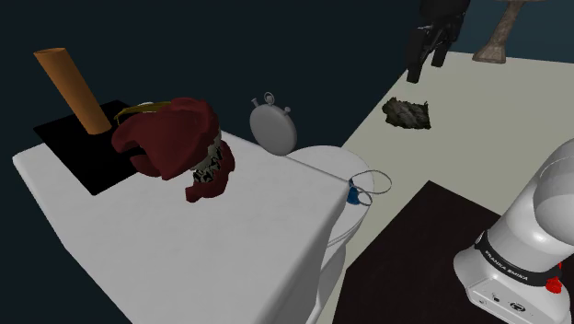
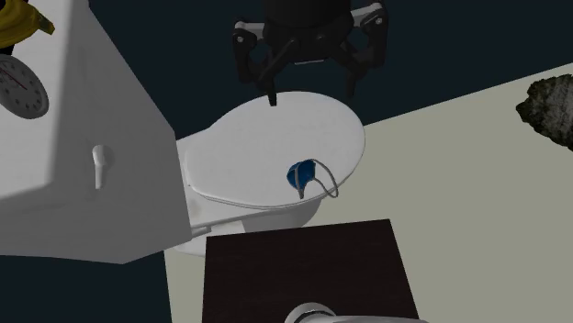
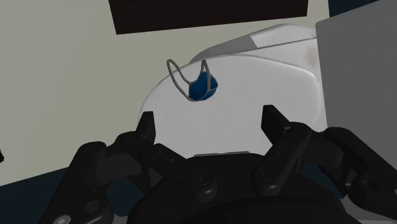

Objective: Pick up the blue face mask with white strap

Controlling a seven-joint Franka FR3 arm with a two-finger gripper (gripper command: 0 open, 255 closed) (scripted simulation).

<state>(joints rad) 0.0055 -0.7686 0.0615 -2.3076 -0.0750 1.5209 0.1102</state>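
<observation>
**Open gripper hangs over the toilet lid, mask lying free below**

The white arm with dark joints (image 1: 526, 241) rises from the shoulder view's lower right. Its all-black two-finger gripper (image 1: 430, 44) is at the top of that view, well apart from the base. In the second exterior view the gripper (image 2: 312, 87) hangs in the air over the smooth white oval toilet lid (image 2: 266, 138), fingers pointing down. In the wrist view the gripper (image 3: 211, 126) has its two blunt fingers spread wide, with nothing between them but bare lid.

The small blue face mask with a thin white strap (image 2: 301, 174) lies on the lid close to its rim, on the side towards the dark brown rectangular mat (image 2: 303, 271). It is bunched into a rounded lump, and its strap stands out as wiry pale loops reaching over the lid's edge. In the wrist view the mask (image 3: 203, 87) sits ahead of the fingertips, apart from both. In the shoulder view it (image 1: 357, 191) is at the lid's edge.

Behind the lid stands the plain white boxy cistern (image 2: 83, 193). On its flat top are a round grey clock (image 1: 273, 124), a crumpled dark red object (image 1: 179, 138) and a slanted orange cylinder (image 1: 74, 90). A rough dark rock-like lump (image 1: 407, 113) lies on the pale floor.
</observation>
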